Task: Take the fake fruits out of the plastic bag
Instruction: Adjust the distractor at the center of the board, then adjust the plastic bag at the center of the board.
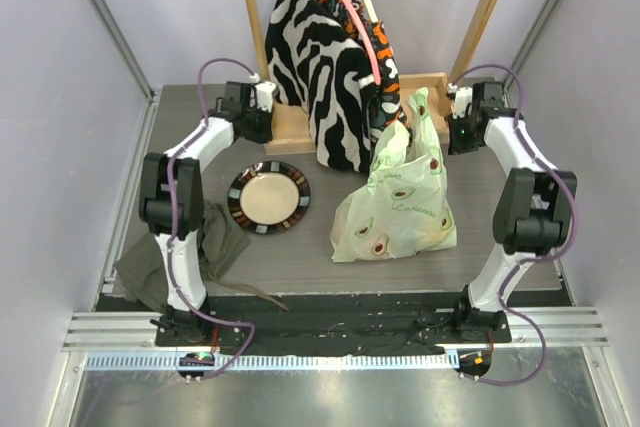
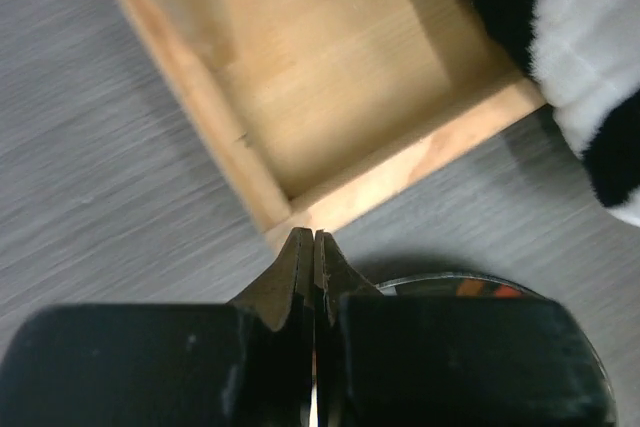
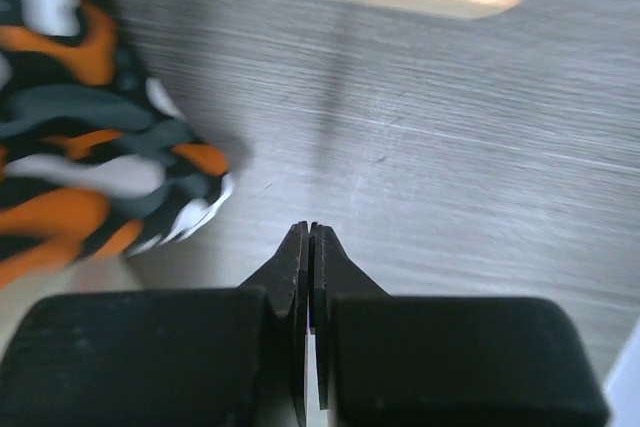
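The pale-green plastic bag (image 1: pixel 400 205) printed with avocado halves stands bulging on the table right of centre, its handle loops up. The fake fruits are hidden; none shows in any view. My left gripper (image 1: pixel 262 125) is shut and empty at the back left, by the corner of the wooden rack base; in the left wrist view (image 2: pixel 314 235) its tips meet over that corner. My right gripper (image 1: pixel 456 133) is shut and empty at the back right, just right of the bag's top; in the right wrist view (image 3: pixel 309 228) it hovers over bare table.
A dark-rimmed beige plate (image 1: pixel 268 197) lies left of the bag. An olive-grey cloth (image 1: pixel 185 253) lies at the front left. A wooden rack (image 1: pixel 300 125) with black-white and orange patterned garments (image 1: pixel 330 67) stands at the back; the garments show in both wrist views (image 2: pixel 570 37) (image 3: pixel 90 137).
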Tool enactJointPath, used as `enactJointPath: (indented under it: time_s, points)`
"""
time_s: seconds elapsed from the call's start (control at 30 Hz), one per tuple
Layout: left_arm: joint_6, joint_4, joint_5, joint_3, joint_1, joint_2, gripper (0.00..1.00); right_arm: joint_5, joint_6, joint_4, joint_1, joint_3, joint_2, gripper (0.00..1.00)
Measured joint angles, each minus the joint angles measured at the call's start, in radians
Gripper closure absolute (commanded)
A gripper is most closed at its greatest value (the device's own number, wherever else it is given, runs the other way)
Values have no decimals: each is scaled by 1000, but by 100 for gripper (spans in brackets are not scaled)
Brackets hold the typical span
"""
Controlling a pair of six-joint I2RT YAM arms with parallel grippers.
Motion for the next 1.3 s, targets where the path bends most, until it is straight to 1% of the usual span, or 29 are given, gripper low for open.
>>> enactJointPath:
  time_s: [0.1, 0.17, 0.4, 0.47, 0.5, 0.53, 0.57, 0.6, 0.63, 0.7, 0.73, 0.77, 0.8, 0.87, 0.97, 1.03, 1.07, 1.13, 1.2, 1.3]
  points:
    - [27, -64, -4, 123, -16, 127, 100, -23, 3, -11, 0, -21, -98, 96]
    - [38, -96, -13, 204, -15, 169, 100, -48, 3, -34, 0, -29, -166, 95]
    - [53, -107, -61, 353, -13, 279, 100, -140, 3, -119, 1, -29, -317, 91]
    - [55, -107, -70, 376, -13, 295, 100, -164, 1, -140, 3, -29, -356, 87]
    - [59, -108, -69, 378, -13, 297, 100, -174, -2, -150, 3, -29, -374, 82]
    - [64, -112, -68, 378, -13, 296, 97, -182, -5, -161, 3, -29, -389, 73]
    - [71, -115, -65, 375, -13, 291, 90, -188, -10, -173, 3, -27, -400, 68]
    - [75, -117, -59, 370, -13, 283, 70, -193, -13, -185, 3, -25, -407, 64]
    - [75, -122, -45, 352, -13, 262, 56, -199, -20, -202, 3, -19, -411, 58]
    - [65, -160, -18, 266, -13, 169, 33, -206, -16, -237, 5, 2, -412, 53]
    - [49, -171, -7, 201, -13, 96, 29, -205, -14, -251, 6, 11, -412, 49]
    - [32, -195, 3, 138, -13, 12, 27, -205, -10, -263, 6, 23, -414, 42]
    - [8, -210, 13, 79, -13, -81, 23, -203, 0, -276, 6, 37, -418, 39]
    - [-32, -221, 32, -6, -16, -261, 20, -200, 19, -294, 6, 71, -436, 32]
    - [-113, -220, 86, -79, -38, -542, 16, -223, 62, -306, 6, 144, -482, 28]
    - [-153, -210, 118, -75, -75, -643, 14, -260, 99, -301, 6, 183, -523, 26]
    - [-181, -202, 138, -55, -111, -673, 12, -284, 118, -293, 6, 195, -544, 25]
    - [-222, -195, 165, 5, -172, -673, 12, -333, 164, -267, 8, 205, -576, 23]
    - [-274, -169, 187, 129, -237, -602, 12, -373, 201, -239, 21, 205, -584, 19]
    - [-342, -122, 182, 284, -320, -456, 8, -398, 237, -204, 54, 205, -546, 19]
